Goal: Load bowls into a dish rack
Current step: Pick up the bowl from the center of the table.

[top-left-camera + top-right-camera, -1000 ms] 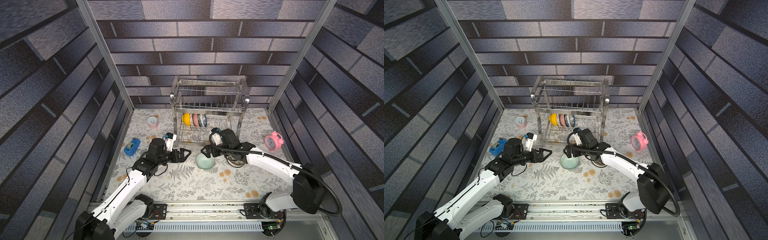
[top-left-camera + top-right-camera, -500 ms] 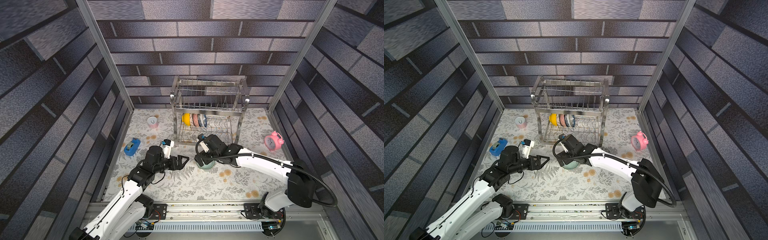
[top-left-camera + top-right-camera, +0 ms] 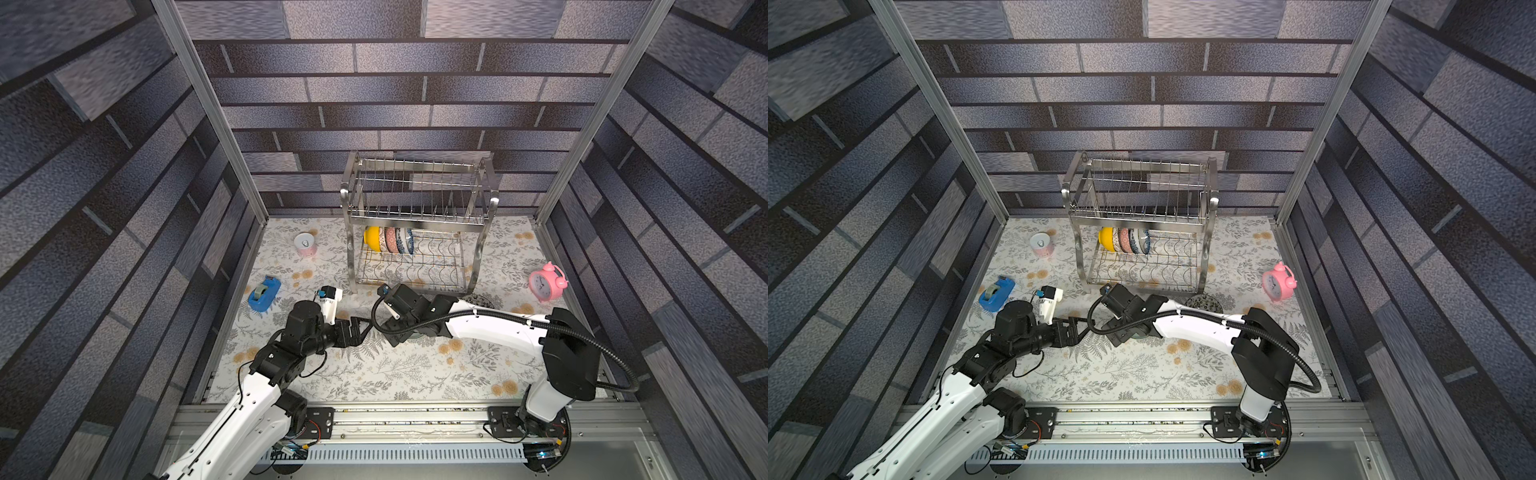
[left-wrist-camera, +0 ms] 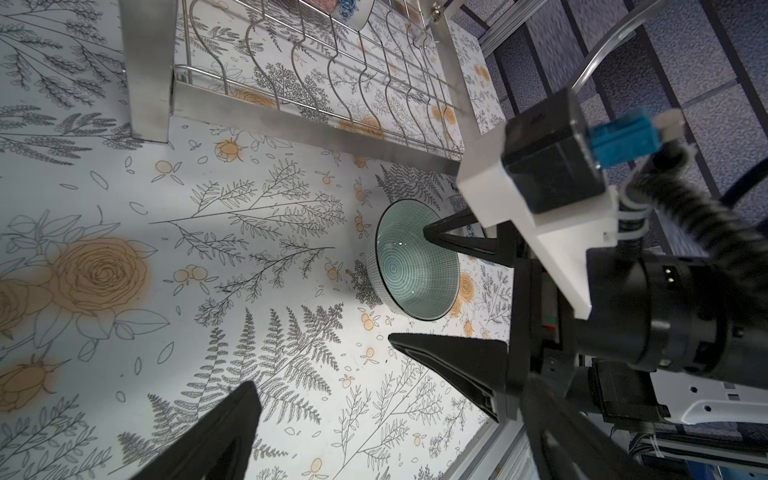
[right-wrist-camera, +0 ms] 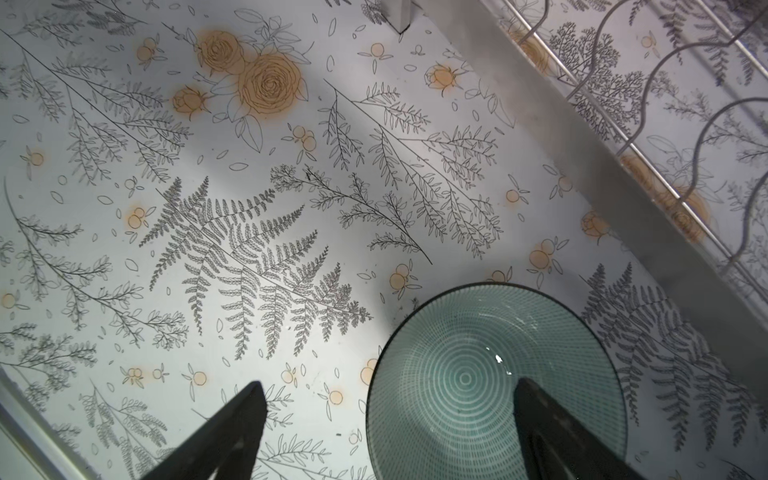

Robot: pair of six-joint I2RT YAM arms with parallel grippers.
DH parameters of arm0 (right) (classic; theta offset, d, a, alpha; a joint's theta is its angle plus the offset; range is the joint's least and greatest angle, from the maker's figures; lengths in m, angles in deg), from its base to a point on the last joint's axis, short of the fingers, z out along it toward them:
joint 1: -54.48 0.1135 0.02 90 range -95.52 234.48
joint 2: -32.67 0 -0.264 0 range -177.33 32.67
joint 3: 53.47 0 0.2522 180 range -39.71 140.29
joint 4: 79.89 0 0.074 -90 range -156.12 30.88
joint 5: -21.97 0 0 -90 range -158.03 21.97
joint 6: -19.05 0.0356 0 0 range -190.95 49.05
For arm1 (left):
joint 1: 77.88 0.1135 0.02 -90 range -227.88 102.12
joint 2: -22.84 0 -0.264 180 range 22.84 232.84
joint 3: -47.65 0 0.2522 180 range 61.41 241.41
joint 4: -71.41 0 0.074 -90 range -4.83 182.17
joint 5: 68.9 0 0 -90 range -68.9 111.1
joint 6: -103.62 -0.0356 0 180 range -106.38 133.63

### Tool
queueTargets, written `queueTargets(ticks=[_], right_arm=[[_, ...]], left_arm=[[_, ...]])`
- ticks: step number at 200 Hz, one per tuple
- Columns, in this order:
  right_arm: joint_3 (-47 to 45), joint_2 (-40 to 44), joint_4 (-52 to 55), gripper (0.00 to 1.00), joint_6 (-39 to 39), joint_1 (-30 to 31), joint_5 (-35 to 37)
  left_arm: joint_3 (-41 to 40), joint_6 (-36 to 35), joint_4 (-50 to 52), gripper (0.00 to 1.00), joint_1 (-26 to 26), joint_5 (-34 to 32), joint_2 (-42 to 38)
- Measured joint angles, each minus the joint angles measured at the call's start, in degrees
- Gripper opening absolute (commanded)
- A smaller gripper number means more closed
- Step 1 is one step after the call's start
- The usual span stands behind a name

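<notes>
Before the dish rack, on the table cloth: one pale green bowl, mouth up, ringed inside, near the rack's front rail. Not yet loaded.

Right gripper: jaws wide, astride the bowl's rim, one finger inside, one outside over the cloth. Judged the setting for a pinch on the bowl's wall; contact cannot be told.

Left gripper: jaws wide, empty, held well above the cloth just beside the right gripper and facing the green bowl. Judged parked clear of the reach, or ready to receive.

Lower tier, left end: yellow bowl, pink patterned bowl, blue-and-white bowls. All stand on edge, packed side by side between the wavy divider wires, which prop them. Slots to the right stand free. Upper tier: no bowl seen.

Dark patterned bowl: on the cloth by the rack's right front post, partly hidden behind the right arm. Awaiting loading.

Sundries, well apart from the work: pink-and-white can, blue tape dispenser, pink alarm clock.

Surface: cloth pale, flat, printed with grey ferns and orange roses. Enclosure: brick-pattern panels on three sides, aluminium corner posts, arm bases on a base rail.
</notes>
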State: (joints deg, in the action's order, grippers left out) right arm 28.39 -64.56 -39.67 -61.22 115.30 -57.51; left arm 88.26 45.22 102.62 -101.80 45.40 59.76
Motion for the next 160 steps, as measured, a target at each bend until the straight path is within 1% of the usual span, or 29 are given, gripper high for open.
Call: queueTargets(ticks=[37,55,101,160], right_arm=[[0.0,-1.8,1.2,0.76,-0.3,0.5,0.6],[0.0,-2.4,1.9,0.65,-0.4,0.9,0.6],[0.0,-4.3,2.1,0.46,-0.7,1.2,0.6],[0.1,-6.4,2.6,0.30,-0.8,1.2,0.6]], left_arm=[[-0.3,0.2,0.2,1.00,0.5,-0.4,-0.3],[-0.3,0.2,0.2,1.00,1.1,-0.4,-0.2],[-0.7,0.2,0.2,1.00,1.9,-0.3,-0.3],[-0.9,0.4,0.2,1.00,2.6,-0.3,-1.6]])
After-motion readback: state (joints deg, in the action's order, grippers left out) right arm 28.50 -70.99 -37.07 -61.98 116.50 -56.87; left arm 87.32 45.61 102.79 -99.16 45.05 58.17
